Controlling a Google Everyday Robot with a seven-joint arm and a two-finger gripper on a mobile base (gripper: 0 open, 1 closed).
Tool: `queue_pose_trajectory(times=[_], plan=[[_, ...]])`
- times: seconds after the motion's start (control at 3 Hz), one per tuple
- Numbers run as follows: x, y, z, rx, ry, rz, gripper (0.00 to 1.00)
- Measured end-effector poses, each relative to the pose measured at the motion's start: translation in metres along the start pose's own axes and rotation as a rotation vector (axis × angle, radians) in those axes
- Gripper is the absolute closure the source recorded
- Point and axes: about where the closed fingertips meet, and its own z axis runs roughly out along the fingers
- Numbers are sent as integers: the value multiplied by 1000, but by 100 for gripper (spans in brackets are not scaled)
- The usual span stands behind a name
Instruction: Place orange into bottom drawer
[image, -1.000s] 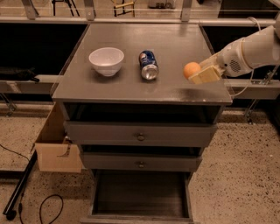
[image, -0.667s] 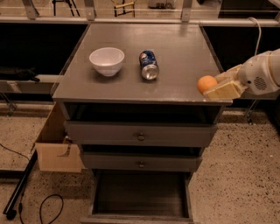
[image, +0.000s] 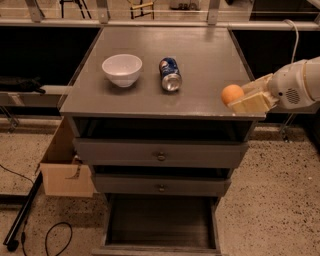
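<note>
The orange (image: 232, 94) is held in my gripper (image: 242, 98) at the front right corner of the cabinet top (image: 200, 70), just above its edge. The gripper's pale fingers (image: 252, 103) are shut around the fruit, with the white arm reaching in from the right. The bottom drawer (image: 160, 225) is pulled out at the foot of the cabinet, showing a dark empty interior. It lies well below and to the left of the orange.
A white bowl (image: 122, 69) and a soda can (image: 170, 74) lying on its side rest on the cabinet top. Two upper drawers with knobs (image: 160, 156) are shut. A cardboard box (image: 62, 165) and cables lie on the floor at left.
My gripper has carried the orange from the right part of the cabinet top outward to the front right corner. The bowl and can have not moved.
</note>
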Motion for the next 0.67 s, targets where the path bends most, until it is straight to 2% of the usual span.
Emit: queue_pose_trajectory(times=[0.33,0.67], plan=[[15,20,0,-8,-51,6,100],[34,68,-3,-28,-129,14,100]])
